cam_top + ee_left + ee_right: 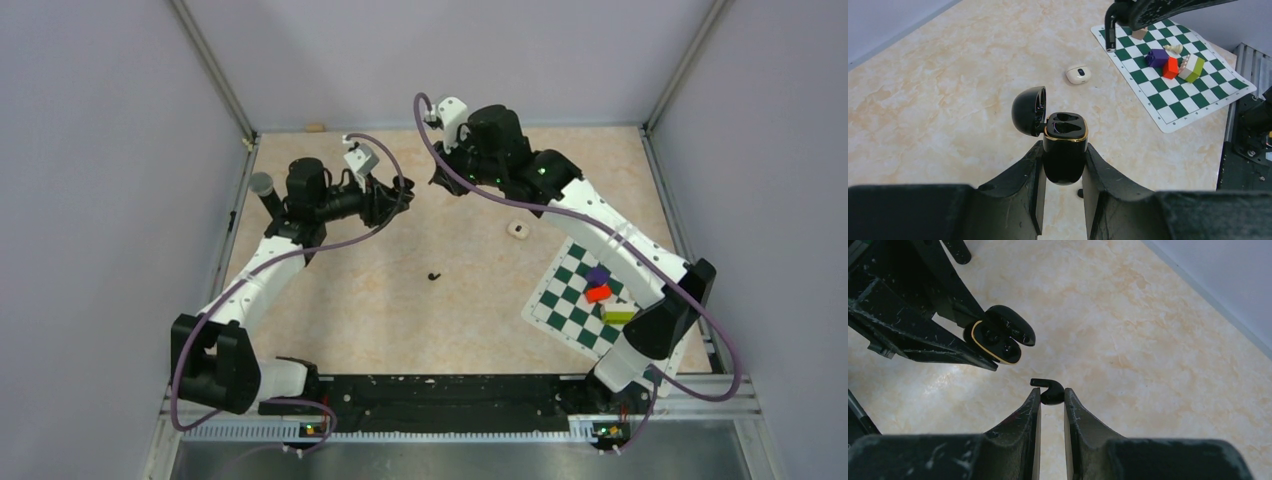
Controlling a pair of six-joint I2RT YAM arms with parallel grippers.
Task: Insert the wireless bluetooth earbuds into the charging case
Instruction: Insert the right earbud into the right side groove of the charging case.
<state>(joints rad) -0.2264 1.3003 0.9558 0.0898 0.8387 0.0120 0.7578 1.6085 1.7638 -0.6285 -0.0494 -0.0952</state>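
My left gripper point(1063, 159) is shut on the black charging case point(1064, 150) and holds it above the table. Its lid point(1029, 111) is open and both sockets inside the gold rim look empty. My right gripper point(1052, 401) is shut on one black earbud point(1053, 393), stem pointing left, a short way below and to the right of the open case point(998, 342). In the top view the two grippers point(395, 195) point(440, 180) face each other at the back of the table. The second earbud point(433, 276) lies on the table mid-way; it also shows in the left wrist view point(1080, 192).
A small white case point(517, 229) lies on the table to the right of centre. A green-and-white checkered mat point(575, 315) at the right carries purple point(598, 275), red point(598, 293) and yellow-green point(618, 313) blocks. Grey walls stand on three sides.
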